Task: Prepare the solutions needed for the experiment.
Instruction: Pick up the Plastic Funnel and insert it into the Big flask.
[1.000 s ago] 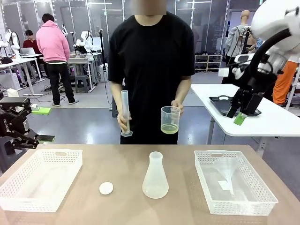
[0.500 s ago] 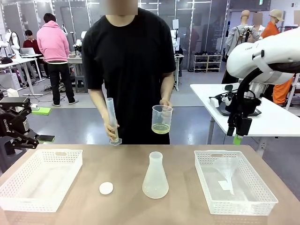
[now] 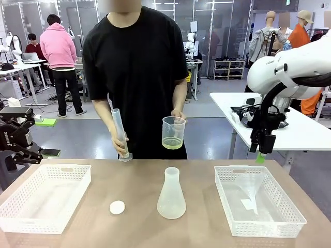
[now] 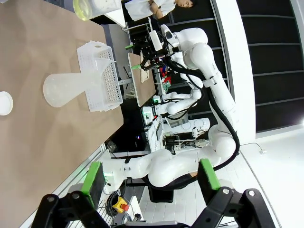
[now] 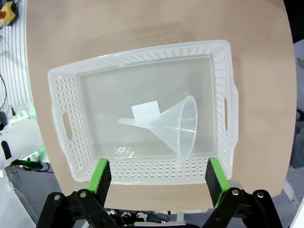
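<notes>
- The person has shuffled toward my left and lowered one arm. The beaker (image 3: 173,132) holding the solutions (image 3: 172,144), a shallow yellow layer, now hangs just past the worktop's (image 3: 134,181) far edge, off the surface.
- The measuring cylinder (image 3: 119,135) has dropped, tilted, its foot almost down at that far edge. Pouring looks close, I'd say.
- My right hand (image 5: 157,176) has swung down. Fingers apart and empty, it hovers over the right basket (image 5: 61,123) and the funnel (image 5: 178,126) lying inside.
- My left hand (image 4: 150,175) hasn't budged: fingers apart, empty, out past the worktop's left edge.
- Room check: the flask (image 3: 171,196) stands mid-worktop with open surface all round it. A white cap (image 3: 117,207) sits between it and the left basket (image 3: 31,226).
- Basket walls hem the funnel in, so I'd come straight down on it.
</notes>
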`<state>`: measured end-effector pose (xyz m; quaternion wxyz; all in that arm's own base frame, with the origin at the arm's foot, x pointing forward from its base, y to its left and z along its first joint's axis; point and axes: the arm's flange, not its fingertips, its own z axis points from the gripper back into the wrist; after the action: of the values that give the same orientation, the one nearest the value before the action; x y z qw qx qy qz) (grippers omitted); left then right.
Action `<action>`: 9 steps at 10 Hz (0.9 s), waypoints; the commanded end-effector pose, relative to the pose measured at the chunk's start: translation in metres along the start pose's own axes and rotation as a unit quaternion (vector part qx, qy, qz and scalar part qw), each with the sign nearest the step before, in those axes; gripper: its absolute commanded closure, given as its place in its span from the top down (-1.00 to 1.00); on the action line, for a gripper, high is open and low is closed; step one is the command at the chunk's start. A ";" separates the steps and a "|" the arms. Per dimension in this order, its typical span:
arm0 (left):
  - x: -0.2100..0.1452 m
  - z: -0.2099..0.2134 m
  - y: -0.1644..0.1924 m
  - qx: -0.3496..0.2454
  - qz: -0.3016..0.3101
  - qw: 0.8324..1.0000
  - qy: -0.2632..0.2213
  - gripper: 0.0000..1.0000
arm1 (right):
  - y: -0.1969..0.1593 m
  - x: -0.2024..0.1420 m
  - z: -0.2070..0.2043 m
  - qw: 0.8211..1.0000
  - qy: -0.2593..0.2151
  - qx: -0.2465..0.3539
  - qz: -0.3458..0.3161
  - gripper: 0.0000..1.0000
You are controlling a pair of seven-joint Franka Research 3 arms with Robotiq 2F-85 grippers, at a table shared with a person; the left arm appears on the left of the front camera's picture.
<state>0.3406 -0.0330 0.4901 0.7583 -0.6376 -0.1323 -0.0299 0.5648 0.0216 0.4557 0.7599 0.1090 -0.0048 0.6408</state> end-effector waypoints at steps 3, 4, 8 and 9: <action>0.001 -0.002 -0.003 -0.011 0.000 1.000 -0.001 1.00 | 0.000 0.000 0.002 1.000 0.000 0.001 0.000 1.00; 0.001 -0.002 -0.003 -0.011 0.000 1.000 -0.001 1.00 | -0.001 0.001 -0.007 1.000 0.025 -0.003 0.014 1.00; 0.001 -0.002 -0.003 -0.011 0.000 1.000 -0.001 1.00 | -0.003 -0.003 -0.050 0.999 0.042 -0.010 0.027 1.00; 0.001 -0.002 -0.003 -0.011 0.000 1.000 -0.001 1.00 | -0.002 -0.003 -0.060 0.999 0.041 -0.003 0.029 1.00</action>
<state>0.3406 -0.0331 0.4901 0.7583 -0.6376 -0.1322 -0.0300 0.5609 0.0286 0.4027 0.7482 0.0815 0.0230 0.6581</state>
